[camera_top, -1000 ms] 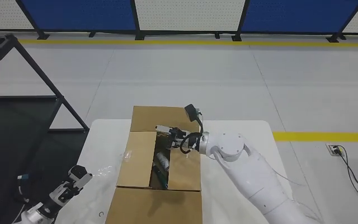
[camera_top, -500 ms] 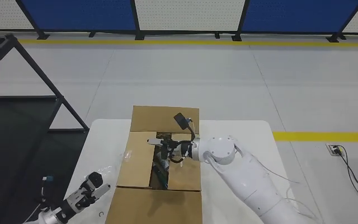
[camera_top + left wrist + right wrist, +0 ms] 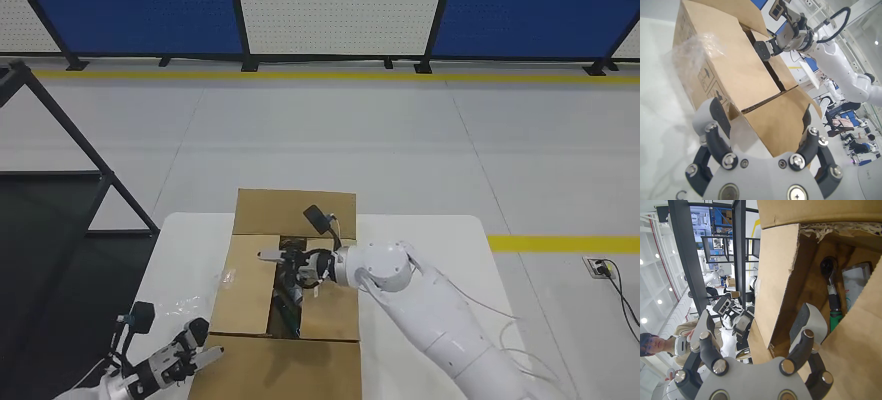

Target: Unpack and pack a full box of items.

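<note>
- Right gripper (image 3: 755, 313): released, nothing held. One finger sits inside the slot of the box (image 3: 250, 290) and the other outside it, so an inner flap edge lies between them. It is likely set to pull that flap wide.
- Beyond its inner finger, on the box floor, a green-handled ratchet (image 3: 832, 291) lies beside a white packet (image 3: 855, 281). The flaps half-cover both, so you probably need a wider opening first.
- Left gripper (image 3: 762, 108): released and empty, low over the bench (image 3: 460, 235), with the box's near corner just ahead of its fingers. Clear film (image 3: 694, 47) clings farther along that wall.
</note>
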